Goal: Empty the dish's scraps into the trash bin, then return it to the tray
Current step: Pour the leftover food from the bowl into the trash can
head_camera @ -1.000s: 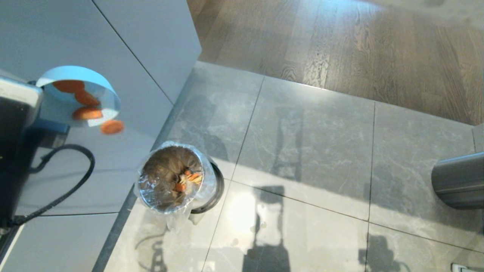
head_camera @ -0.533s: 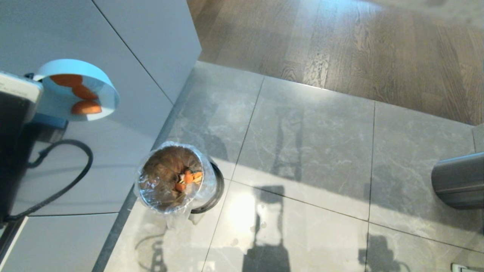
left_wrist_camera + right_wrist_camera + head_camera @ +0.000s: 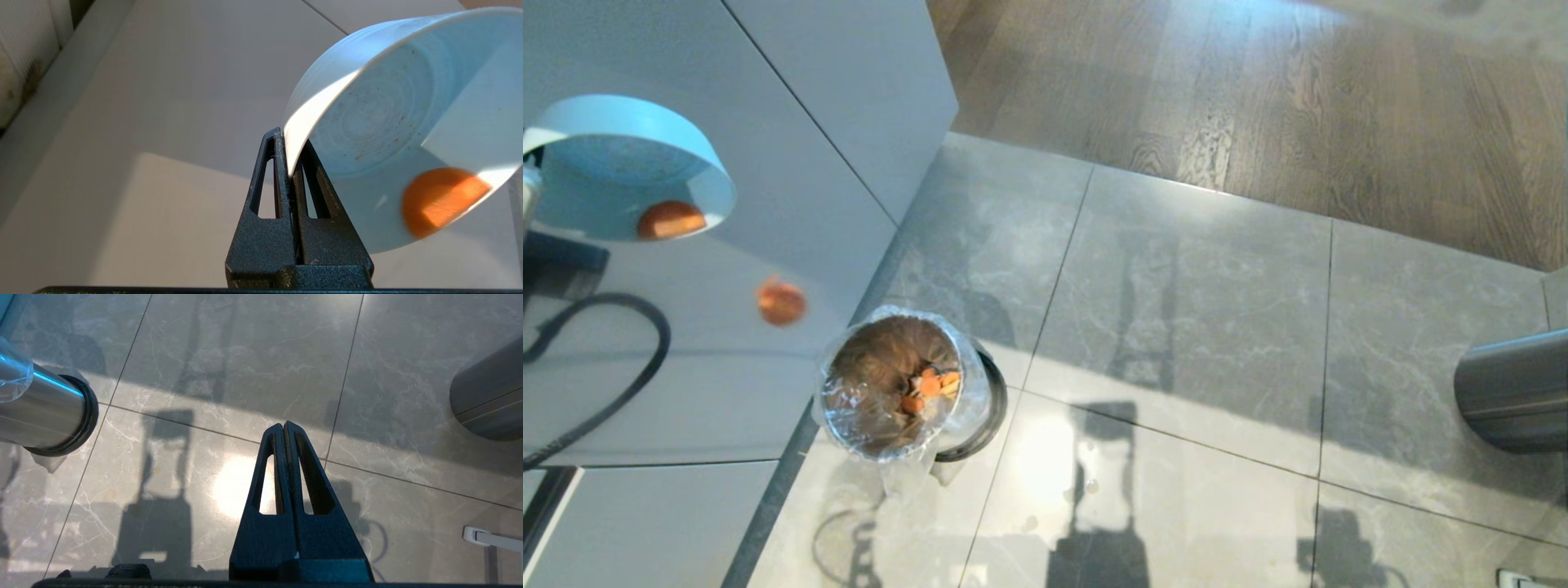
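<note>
- The dish (image 3: 621, 163) sits at the upper left of the head frame, tipped on edge, one carrot slice (image 3: 670, 220) at its lower lip and another slice (image 3: 781, 301) in mid-air.
- My left gripper (image 3: 291, 163) is pinched tight on its rim.
- The trash bin (image 3: 900, 384) stands lower right of the dish; I judge the falling slice may miss, and I pour from farther away from the bin.
- My right gripper (image 3: 284, 430) hangs closed, empty.

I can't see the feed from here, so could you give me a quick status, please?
Left gripper shut on tipped dish. One carrot slice falling, one at rim. Trash bin unobstructed. Right gripper shut, idle.
</note>
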Robot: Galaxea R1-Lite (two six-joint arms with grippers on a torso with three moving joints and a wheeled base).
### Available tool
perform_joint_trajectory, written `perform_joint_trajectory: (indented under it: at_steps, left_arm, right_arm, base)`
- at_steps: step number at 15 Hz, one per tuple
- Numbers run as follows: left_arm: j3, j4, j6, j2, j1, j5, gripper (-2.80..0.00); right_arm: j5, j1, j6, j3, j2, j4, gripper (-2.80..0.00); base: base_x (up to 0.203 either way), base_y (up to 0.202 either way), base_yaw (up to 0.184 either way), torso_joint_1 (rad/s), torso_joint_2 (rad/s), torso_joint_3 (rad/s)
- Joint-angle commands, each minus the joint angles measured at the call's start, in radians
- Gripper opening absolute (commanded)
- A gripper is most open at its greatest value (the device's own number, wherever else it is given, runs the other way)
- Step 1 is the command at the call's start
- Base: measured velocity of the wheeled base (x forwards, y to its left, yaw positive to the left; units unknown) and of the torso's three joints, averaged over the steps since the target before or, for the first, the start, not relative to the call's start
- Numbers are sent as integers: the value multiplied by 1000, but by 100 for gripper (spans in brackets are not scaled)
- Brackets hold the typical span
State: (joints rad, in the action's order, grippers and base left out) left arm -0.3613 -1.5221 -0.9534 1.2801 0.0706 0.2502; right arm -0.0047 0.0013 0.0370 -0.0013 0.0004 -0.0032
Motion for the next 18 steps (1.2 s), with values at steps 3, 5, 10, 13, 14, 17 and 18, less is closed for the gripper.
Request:
perform_joint_trajectory:
  at_steps: [3, 5, 10, 13, 14, 17, 18]
  left_arm:
    - [23, -48, -5, -25, -6, -10, -280]
    - [18, -48, -4, -27, -6, -9, -280]
    - [53, -48, -4, -27, -5, -24, -280]
    - [3, -48, -1, -20, -5, -31, -280]
    - [7, -48, -3, -13, -5, -35, -280]
    - [-11, -48, 0, -14, -4, -46, -280]
    - [12, -48, 2, -17, -2, -51, -280]
  right_arm:
    - [0, 0, 0, 0, 0, 0, -280]
    - [0, 0, 0, 0, 0, 0, -280]
    - [0, 0, 0, 0, 0, 0, -280]
    - [0, 0, 0, 0, 0, 0, -280]
    - [0, 0, 0, 0, 0, 0, -280]
    - [0, 0, 0, 1, 0, 0, -280]
    - [0, 0, 0, 0, 0, 0, -280]
  base:
    - [0, 0, 0, 0, 0, 0]
    - [0, 0, 0, 0, 0, 0]
    - [0, 0, 0, 0, 0, 0]
    - [0, 0, 0, 0, 0, 0]
    - [0, 0, 0, 0, 0, 0]
    - [0, 0, 0, 0, 0, 0]
    - [0, 0, 0, 0, 0, 0]
